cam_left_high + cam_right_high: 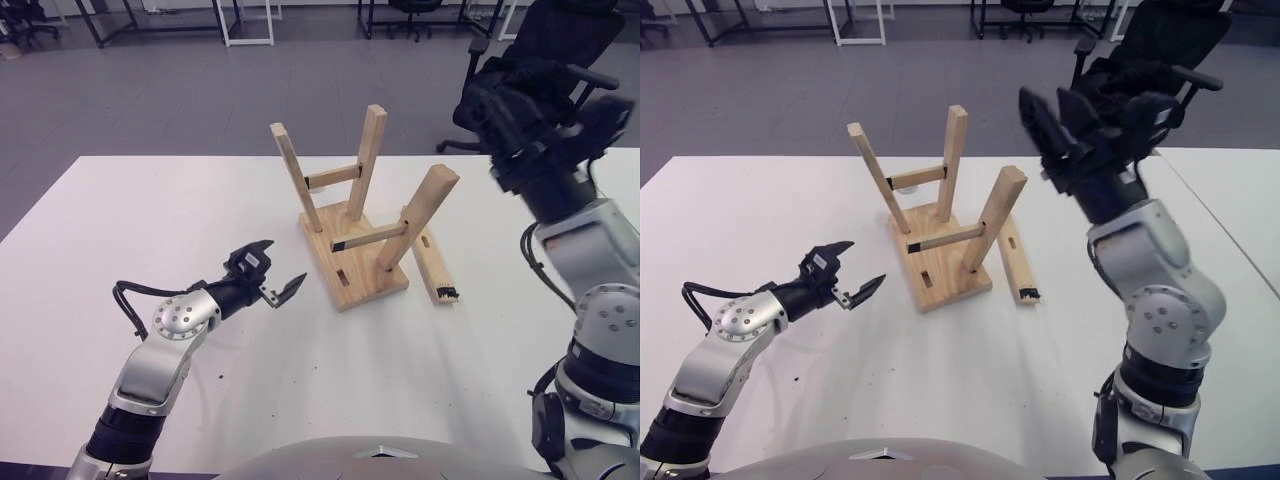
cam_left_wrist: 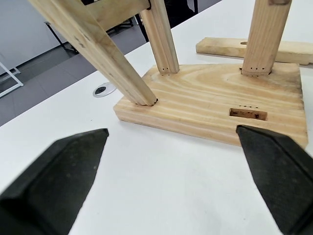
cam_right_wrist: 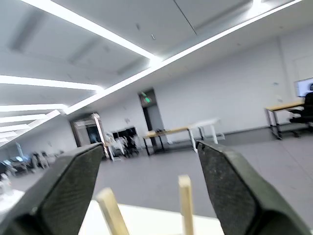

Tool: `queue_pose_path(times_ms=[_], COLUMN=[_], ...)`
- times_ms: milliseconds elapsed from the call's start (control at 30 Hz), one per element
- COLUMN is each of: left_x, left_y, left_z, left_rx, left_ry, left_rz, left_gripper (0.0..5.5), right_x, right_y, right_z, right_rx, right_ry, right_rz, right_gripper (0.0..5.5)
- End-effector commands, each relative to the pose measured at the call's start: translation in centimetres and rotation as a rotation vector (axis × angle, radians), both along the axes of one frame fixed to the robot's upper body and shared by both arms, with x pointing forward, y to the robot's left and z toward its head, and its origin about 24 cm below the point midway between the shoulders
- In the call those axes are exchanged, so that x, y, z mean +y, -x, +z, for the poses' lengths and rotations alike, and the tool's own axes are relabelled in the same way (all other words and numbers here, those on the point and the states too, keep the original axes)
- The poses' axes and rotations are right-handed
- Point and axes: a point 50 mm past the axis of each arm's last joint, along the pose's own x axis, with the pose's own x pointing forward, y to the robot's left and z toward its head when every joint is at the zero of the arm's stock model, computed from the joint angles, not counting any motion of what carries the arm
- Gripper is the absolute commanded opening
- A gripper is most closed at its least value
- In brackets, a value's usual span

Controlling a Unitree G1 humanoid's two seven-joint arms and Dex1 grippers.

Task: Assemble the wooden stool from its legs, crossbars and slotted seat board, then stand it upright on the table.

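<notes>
The slotted seat board (image 1: 362, 275) lies flat on the white table with three legs standing up out of it: a slanted far-left leg (image 1: 297, 176), a far leg (image 1: 367, 160) and a leaning right leg (image 1: 420, 226). One crossbar (image 1: 333, 177) joins the two far legs, and a second crossbar (image 1: 371, 237) runs to the right leg. A loose leg (image 1: 436, 266) lies on the table just right of the board. My left gripper (image 1: 276, 277) is open, low over the table, left of the board, facing it (image 2: 210, 100). My right gripper (image 1: 1058, 118) is open, raised high above the stool's right side.
The white table (image 1: 150, 220) has bare room left of and in front of the stool. An empty slot (image 2: 248, 114) shows in the board. A black office chair (image 1: 545, 55) stands behind the table's right corner. A small cable grommet (image 2: 101, 90) sits behind the board.
</notes>
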Motion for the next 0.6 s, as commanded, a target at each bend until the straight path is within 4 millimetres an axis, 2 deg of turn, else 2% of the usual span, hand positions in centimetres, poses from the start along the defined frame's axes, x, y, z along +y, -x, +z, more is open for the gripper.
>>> queue_pose_path(times_ms=[33, 67, 133, 200, 300, 367, 467, 600], left_x=[0.7, 0.9, 1.4, 1.7, 2.0, 1.8, 1.1, 1.2], left_y=[-1.1, -1.2, -1.5, -1.9, -2.3, -2.3, -2.3, -2.1], left_z=[1.2, 1.3, 1.7, 2.3, 2.9, 3.0, 2.9, 2.5], left_rx=[-0.087, -0.098, -0.112, -0.137, -0.169, -0.168, -0.154, -0.132], left_ry=[0.011, 0.014, 0.046, 0.082, 0.127, 0.142, 0.151, 0.146], left_rz=[0.082, 0.098, 0.147, 0.189, 0.239, 0.241, 0.219, 0.221], left_gripper=[4.81, 4.81, 4.81, 4.81, 4.81, 4.81, 4.81, 4.81], right_x=[-3.3, -3.3, -3.0, -2.8, -2.3, -2.1, -1.5, -1.0], right_y=[-2.0, -2.3, -2.5, -1.9, -0.6, -0.3, 0.1, 0.0], right_z=[-3.0, -4.7, -9.9, -14.9, -19.7, -21.4, -22.6, -21.9], right_rx=[0.177, 0.237, 0.446, 0.619, 0.757, 0.825, 0.863, 0.827], right_ry=[-0.066, -0.033, 0.147, 0.320, 0.451, 0.486, 0.502, 0.485], right_rz=[-0.158, -0.178, -0.216, -0.215, -0.191, -0.203, -0.167, -0.145], right_gripper=[3.49, 3.49, 3.49, 3.49, 3.49, 3.49, 3.49, 3.49])
